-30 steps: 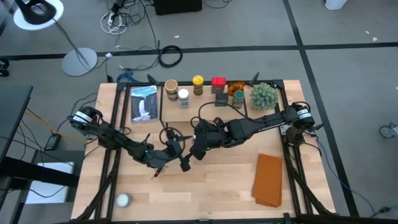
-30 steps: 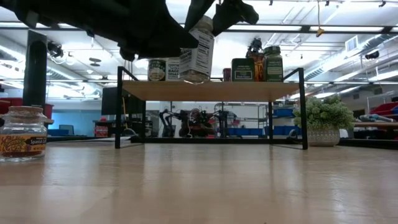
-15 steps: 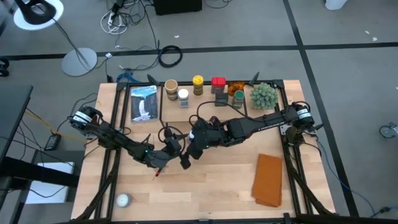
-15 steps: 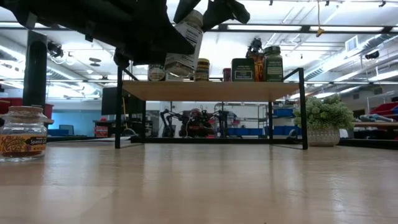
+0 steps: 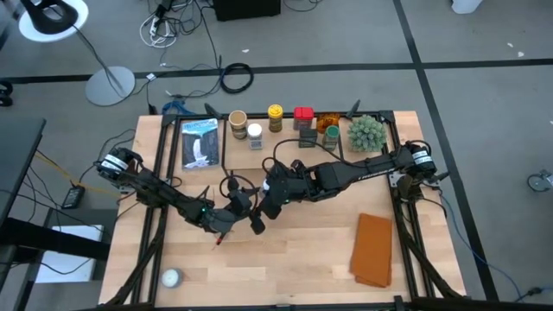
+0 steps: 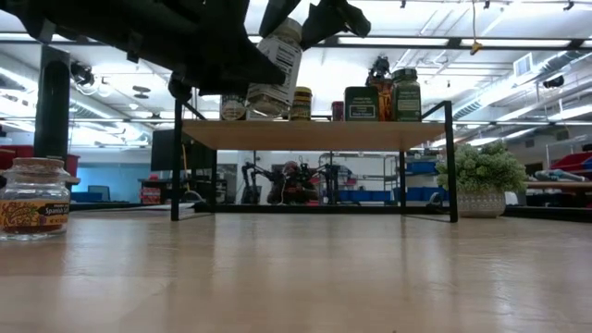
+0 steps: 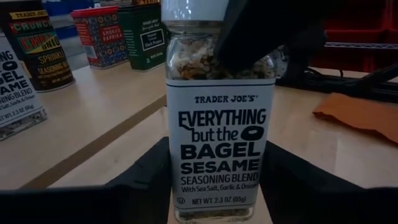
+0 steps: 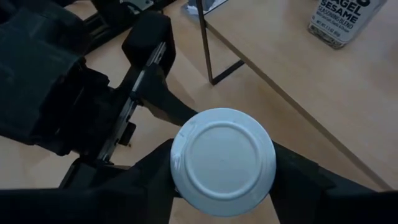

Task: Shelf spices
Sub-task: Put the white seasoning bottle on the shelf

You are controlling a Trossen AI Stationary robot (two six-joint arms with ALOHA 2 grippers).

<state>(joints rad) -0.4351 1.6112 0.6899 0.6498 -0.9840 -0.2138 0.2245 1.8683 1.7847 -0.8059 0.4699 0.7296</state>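
A glass bagel-sesame seasoning jar [image 7: 217, 134] with a white lid [image 8: 224, 162] hangs in the air between both grippers, in front of the shelf [image 6: 314, 134], tilted in the low view [image 6: 275, 69]. My right gripper [image 8: 224, 171] is shut on its top and my left gripper [image 7: 217, 186] is shut on its lower body. They meet over the table's middle [image 5: 255, 207]. Several jars and tins, with a red box [image 5: 302, 115], stand on the shelf board [image 5: 285, 130]. One brown-lidded jar [image 6: 35, 199] stands on the table. My left gripper has the jar's lower body [image 7: 177, 180] between its two fingers, one on each side; the jar stands lengthwise out of them, clear of the table. My right gripper pinches the jar at its lid and neck [image 7: 249, 43] from above, one finger on each side of the lid [image 8: 180, 168].
A green spiky plant [image 5: 366, 132] stands at the shelf's right end. An orange-brown folded cloth [image 5: 373, 250] lies near the right front. The brown-lidded jar [image 5: 171, 277] sits at the near left corner, and a blue-white packet [image 5: 200, 142] lies far left.
The jar has tipped from upright to leaning and has shifted a little toward the table's left, with my right gripper tipping and moving that way along with it. Most of this happened in the first half second; since then both arms have kept nearly still.
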